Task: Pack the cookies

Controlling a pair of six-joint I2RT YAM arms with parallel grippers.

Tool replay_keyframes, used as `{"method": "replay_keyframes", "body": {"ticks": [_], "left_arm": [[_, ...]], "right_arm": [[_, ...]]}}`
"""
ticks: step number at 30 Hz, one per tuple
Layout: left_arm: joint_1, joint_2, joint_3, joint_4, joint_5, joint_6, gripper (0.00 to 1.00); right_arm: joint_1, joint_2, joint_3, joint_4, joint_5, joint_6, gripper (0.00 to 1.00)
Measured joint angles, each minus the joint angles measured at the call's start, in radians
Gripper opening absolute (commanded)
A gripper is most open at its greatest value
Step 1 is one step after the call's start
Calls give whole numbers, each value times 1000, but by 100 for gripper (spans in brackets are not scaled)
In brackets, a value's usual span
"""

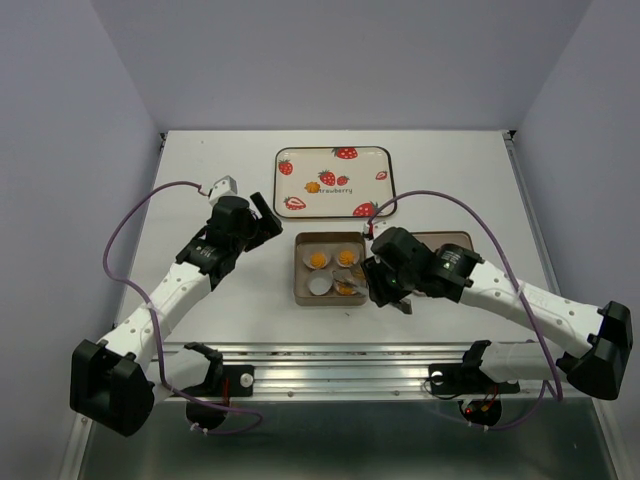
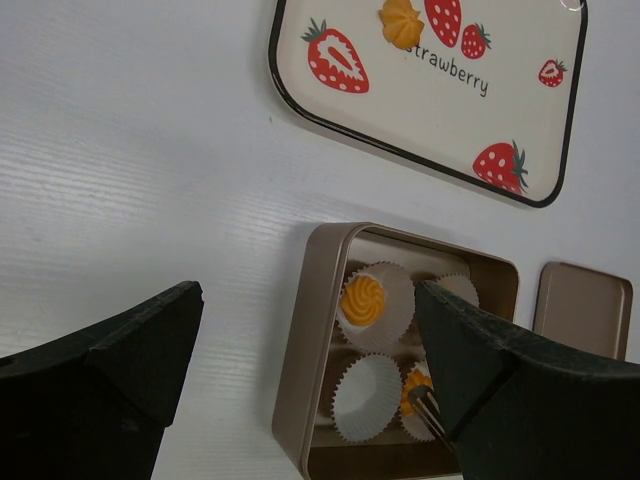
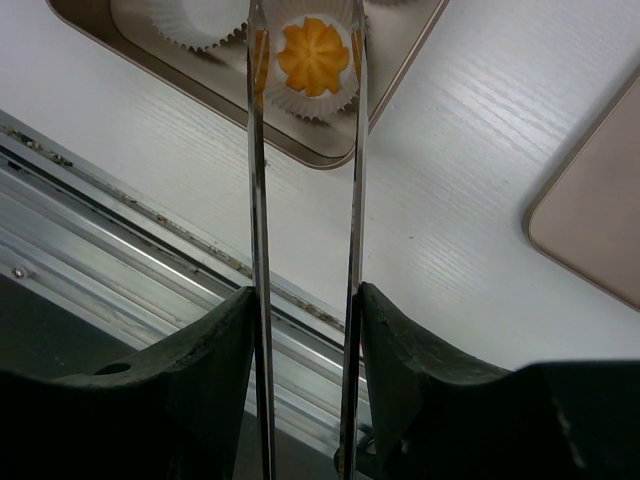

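rail [image 1: 330,362]: aluminium strip along the near table edge, both arm bases at it
right claw [image 3: 305,298]: clenched on the tongs, one finger pressing each blade from outside
tongs [image 3: 258,200]: two thin metal blades running side by side out of the claw, tips down in the near-right corner of the tin
near-right cookie [image 3: 313,55]: orange-yellow swirl in a white paper cup, between the two tong tips; cannot tell if the tips touch it
tin [image 1: 298,268]: square, gold, open, centre of the table, just near of the tray; four paper cups inside, two by two
far-left cookie [image 2: 362,300]: in its cup, far-left slot
far-right cookie [image 1: 346,258]: in its cup, far-right slot; hidden behind a finger in the left wrist view
empty cup [image 2: 365,398]: near-left slot, white pleated paper
tray cookie [image 2: 401,22]: loose on the tray, at the left end of the printed word "strawberry", between strawberry prints
tray [image 1: 312,163]: cream with dark rim, far centre of the table
lid [image 3: 600,210]: flat, gold, on the table just right of the tin, partly under the right arm in the top view
left claw [image 2: 305,295]: released, fingers wide apart, holding nothing, hovering just left and slightly far of the tin's far-left corner
table [image 1: 450,170]: white
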Motion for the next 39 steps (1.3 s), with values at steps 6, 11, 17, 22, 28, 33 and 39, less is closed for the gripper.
{"method": "replay_keyframes", "body": {"ticks": [6, 11, 17, 22, 28, 33, 39], "left_arm": [[0, -2, 0, 0, 0, 2, 99], [0, -2, 0, 0, -3, 3, 99], [0, -4, 0, -2, -17, 3, 99], [0, -10, 0, -7, -33, 3, 99], [0, -10, 1, -7, -61, 3, 99], [0, -10, 1, -6, -80, 3, 99], [0, -10, 1, -7, -101, 3, 99]], "right_arm": [[0, 0, 23, -1, 13, -11, 49], [0, -4, 44, 0, 29, -18, 46], [0, -36, 88, 45, 24, -42, 46], [3, 9, 155, 120, 93, -48, 47], [-51, 182, 226, 260, 135, -91, 47], [-189, 295, 260, 348, 84, -142, 48], [-275, 468, 372, 410, 14, -222, 51]]}}
